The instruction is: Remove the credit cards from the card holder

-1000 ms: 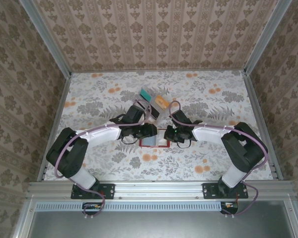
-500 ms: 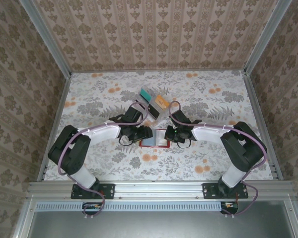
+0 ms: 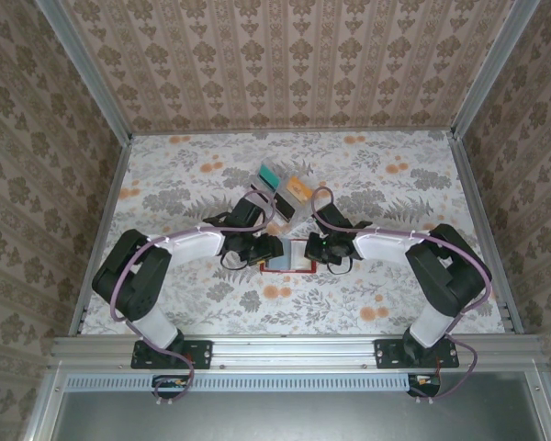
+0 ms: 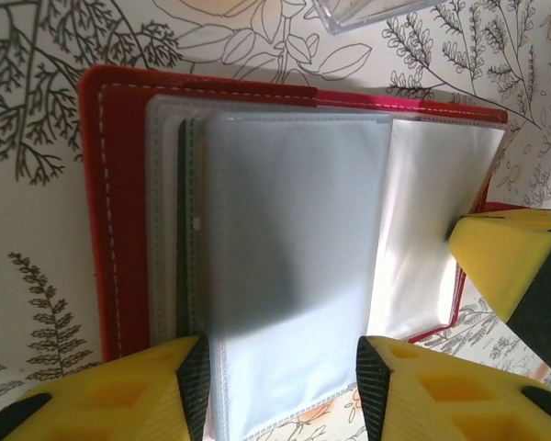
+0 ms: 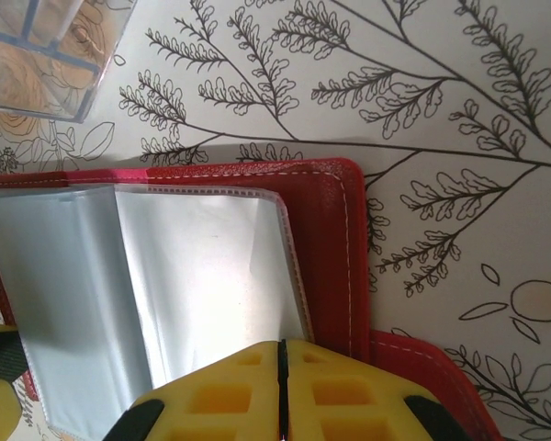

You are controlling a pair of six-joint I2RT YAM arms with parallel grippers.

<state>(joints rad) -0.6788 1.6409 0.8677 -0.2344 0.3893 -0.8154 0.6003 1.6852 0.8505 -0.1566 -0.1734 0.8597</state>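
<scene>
**Inspector:** Left claw (image 4: 277, 381), state?

**Assistant:** Parted, astride the pale cards (image 4: 294, 266) in their sleeves, gripping nothing. Right claw (image 5: 280, 363) is closed and seems to pin the red card holder (image 5: 335, 239) open on the table (image 5: 441, 138).

**Inspector:** Progress?

**Assistant:** Several cards are already out. A clear rack (image 3: 277, 184) stands just behind, apparently no obstruction.

The left end effector (image 4: 281, 372) has drawn slightly leftward and nearer.
</scene>
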